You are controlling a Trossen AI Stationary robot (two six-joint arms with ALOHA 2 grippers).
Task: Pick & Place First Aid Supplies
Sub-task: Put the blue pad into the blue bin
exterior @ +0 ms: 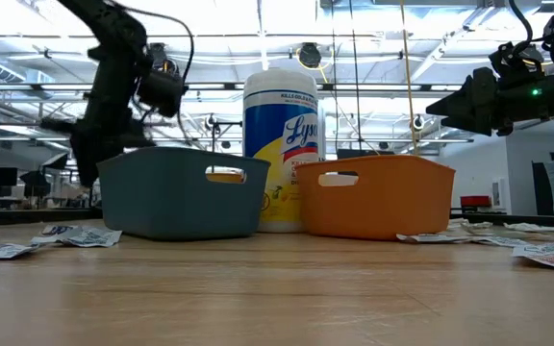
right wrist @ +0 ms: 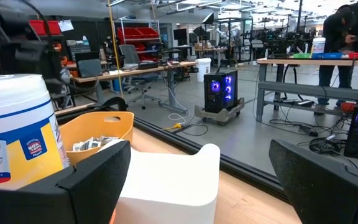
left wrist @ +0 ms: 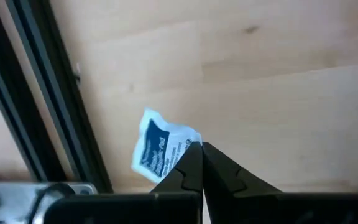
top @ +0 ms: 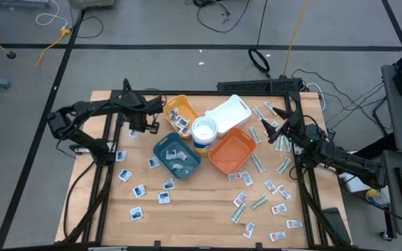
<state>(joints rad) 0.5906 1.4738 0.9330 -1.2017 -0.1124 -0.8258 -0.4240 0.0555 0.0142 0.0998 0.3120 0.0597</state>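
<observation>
Small flat first aid packets lie scattered over the wooden table, some at the left [top: 123, 175] and many at the right [top: 271, 187]. My left gripper [left wrist: 201, 149] hangs over the far left of the table [top: 139, 127], shut on one white packet with a blue mark [left wrist: 157, 149]. My right gripper [top: 274, 130] waits open at the far right, level, with nothing between its fingers [right wrist: 207, 186]. More packets lie inside the blue tray [top: 176, 155] and the yellow tray [top: 180, 111]. My left gripper pinches the packet by one edge [left wrist: 188, 144] between its two fingertips. The fingers come from above, pointing down. The packet sticks out sideways from the tips, tilted and a little crumpled, lifted clear of the table.
The blue tray, an orange tray [top: 232, 150], a white tray [top: 227, 111], the yellow tray and a white round tub [top: 203, 132] cluster at the table's middle. A black frame rail [left wrist: 48, 112] runs along the table's left edge near my left gripper. A person [right wrist: 347, 25] stands at a bench far off.
</observation>
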